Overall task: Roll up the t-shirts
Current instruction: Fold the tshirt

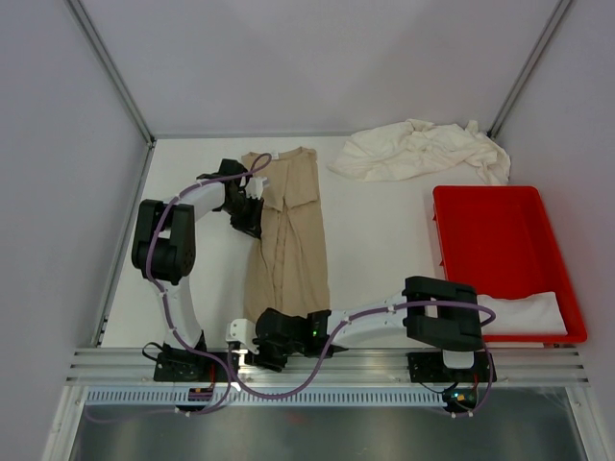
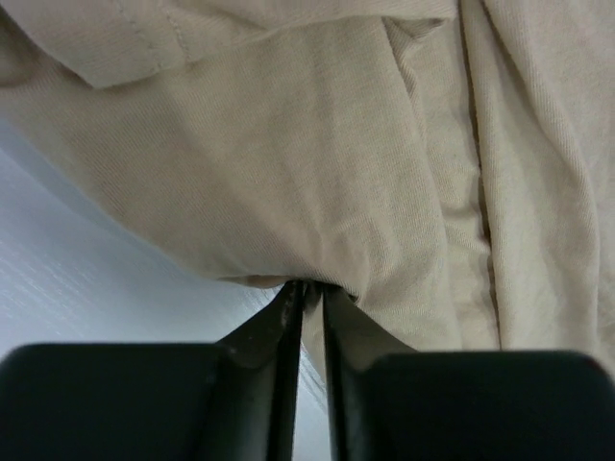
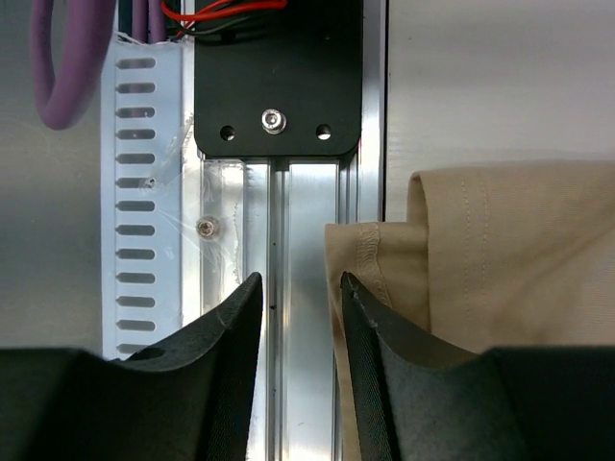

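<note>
The tan t-shirt (image 1: 288,240) lies folded into a long strip running from the back of the table to its front edge. My left gripper (image 1: 256,219) is at the strip's left edge about midway along it. In the left wrist view it (image 2: 307,288) is shut on a fold of the tan t-shirt (image 2: 317,173). My right gripper (image 1: 261,348) is at the shirt's bottom hem by the front rail. In the right wrist view it (image 3: 300,283) is open and empty, with the tan hem (image 3: 452,259) just beside its right finger (image 3: 360,317).
A heap of cream-white t-shirts (image 1: 423,151) lies at the back right. A red tray (image 1: 452,250) stands on the right with a white shirt (image 1: 524,312) at its near end. The aluminium rail (image 3: 303,202) and the left arm's base plate (image 3: 279,77) are under the right gripper.
</note>
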